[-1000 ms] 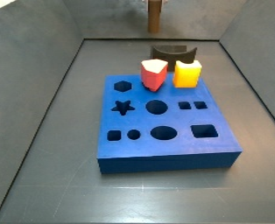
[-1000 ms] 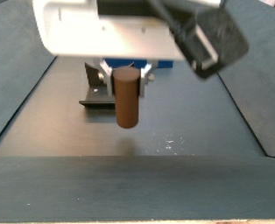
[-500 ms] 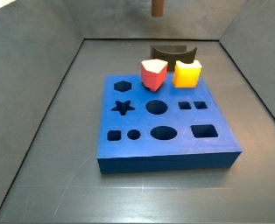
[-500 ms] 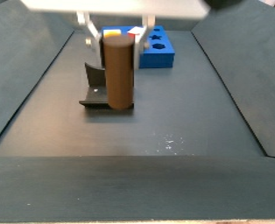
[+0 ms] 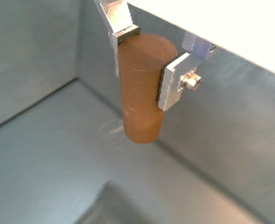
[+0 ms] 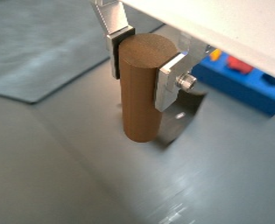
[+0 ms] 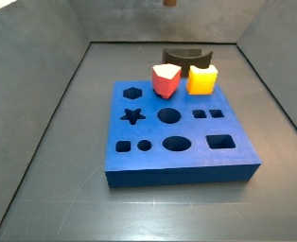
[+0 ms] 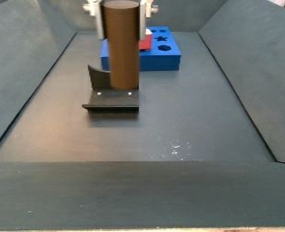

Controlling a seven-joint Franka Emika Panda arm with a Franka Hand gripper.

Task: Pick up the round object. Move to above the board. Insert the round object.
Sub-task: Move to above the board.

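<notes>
My gripper (image 5: 150, 61) is shut on the round object (image 5: 144, 109), a brown cylinder peg held upright near its top between the two silver fingers; both wrist views show this (image 6: 146, 61). In a side view the peg (image 8: 122, 50) hangs in the air over the fixture (image 8: 110, 96), short of the blue board (image 8: 164, 57). In a side view only the peg's lower tip (image 7: 170, 3) shows at the top edge, behind the board (image 7: 177, 168). The board's cut-out holes are open. The arm itself is out of view.
A red block (image 7: 166, 80), a yellow block (image 7: 203, 78) and a dark arch block (image 7: 185, 56) stand at the board's far edge. Grey walls slope up around the dark floor (image 8: 170, 136). The fixture also shows below the peg in a wrist view (image 6: 181, 118).
The gripper has carried the peg upward. In a side view the peg has risen almost out of the top edge.
</notes>
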